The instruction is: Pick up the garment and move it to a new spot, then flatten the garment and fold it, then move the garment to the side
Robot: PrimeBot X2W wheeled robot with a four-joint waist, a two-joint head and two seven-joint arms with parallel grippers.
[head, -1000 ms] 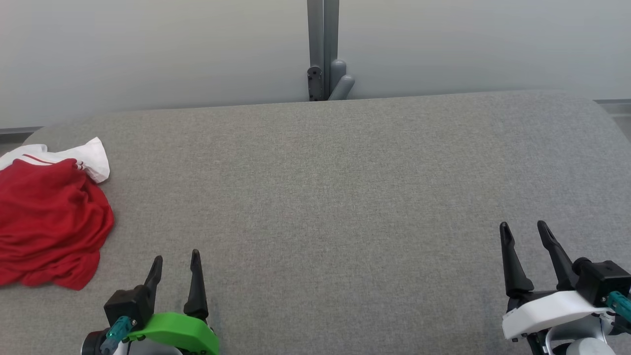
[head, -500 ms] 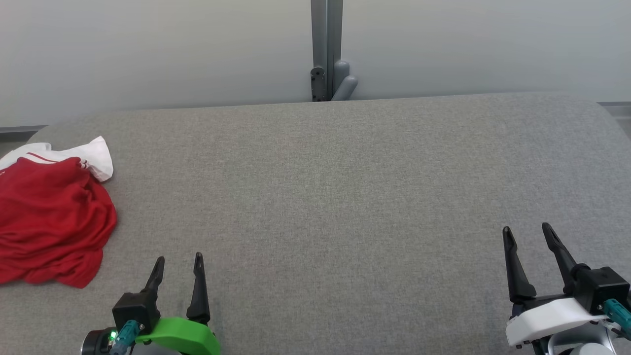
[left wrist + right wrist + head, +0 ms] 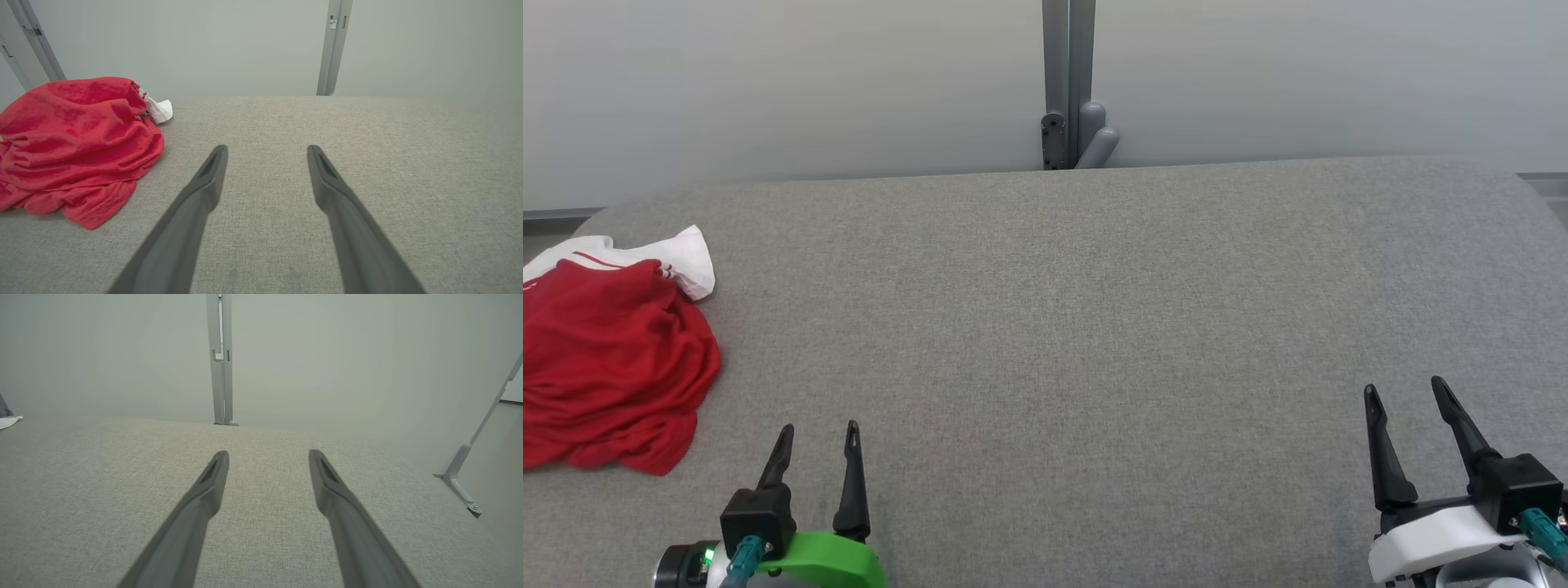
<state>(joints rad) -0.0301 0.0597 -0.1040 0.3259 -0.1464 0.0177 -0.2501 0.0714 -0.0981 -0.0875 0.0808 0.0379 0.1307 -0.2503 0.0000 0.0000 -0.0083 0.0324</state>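
A crumpled red garment (image 3: 609,359), with a white trimmed part (image 3: 682,260) poking out at its upper edge, lies heaped at the far left of the head view on a grey fabric-covered table (image 3: 1078,327), partly cut off by the picture's left border. Just to its right, at the lower left, the robot's left gripper (image 3: 818,427) hovers over bare cloth with its two dark fingers spread and nothing between them. Its wrist camera shows the red heap at the left of the frame, near the finger on that side but apart from it. At the top centre, a grey metal post (image 3: 1068,82) rises against a pale wall (image 3: 768,82) behind the table's far edge. At the lower right, well apart from the garment, the right gripper (image 3: 1405,386) is likewise spread and empty, pointing up the frame over an open stretch of grey surface. Judging from the scene, the job has not properly begun. The garment is bunched and unheld, so the pick-up and the move to a new spot are yet to come, as are the flattening, the folding and the final shift to the side. The left gripper appears the better placed to make the first grasp, and the wide bare middle of the table looks a likely place to spread the garment out.
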